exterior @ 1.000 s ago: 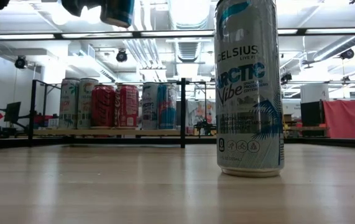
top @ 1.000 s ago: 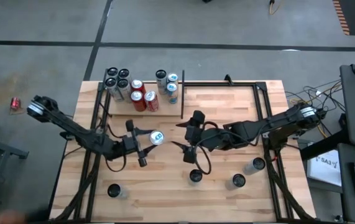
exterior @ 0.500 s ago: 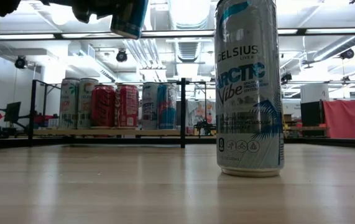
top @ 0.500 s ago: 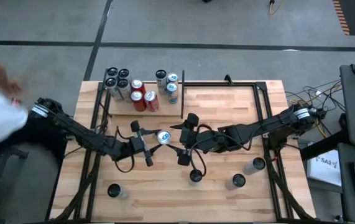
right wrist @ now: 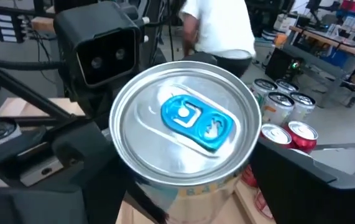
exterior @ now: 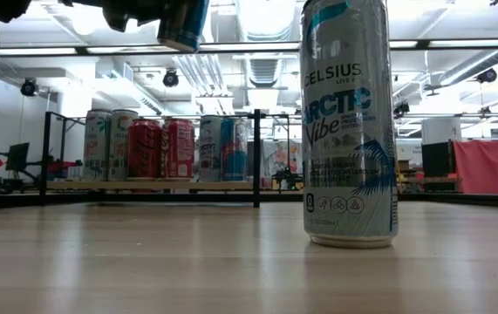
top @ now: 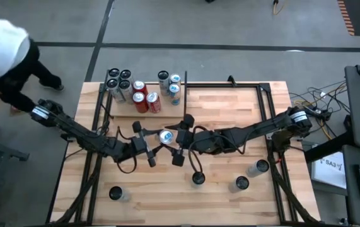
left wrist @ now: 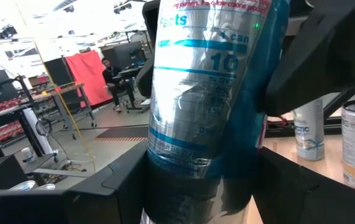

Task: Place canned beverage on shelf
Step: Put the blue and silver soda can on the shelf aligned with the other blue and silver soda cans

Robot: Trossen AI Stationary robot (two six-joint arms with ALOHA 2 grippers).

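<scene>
Here the silver-and-blue beverage can with a blue pull tab [top: 165, 137] hangs mid-table, long axis near upright, top facing up — clamped by the left gripper [top: 149, 142]. The right gripper [top: 181, 139] spreads wide around its top. The pale plywood shelf [top: 167, 111] lies at twelve o'clock. A silver can [exterior: 349, 122] on the light wooden table [top: 230, 107] reads "CELSIUS ARCTIC Vibe" — workshop behind.

A grey concrete floor [top: 230, 38] is seen around the wooden surface [top: 230, 107]; ceiling strip lights [exterior: 458, 42] are lit overhead.
</scene>
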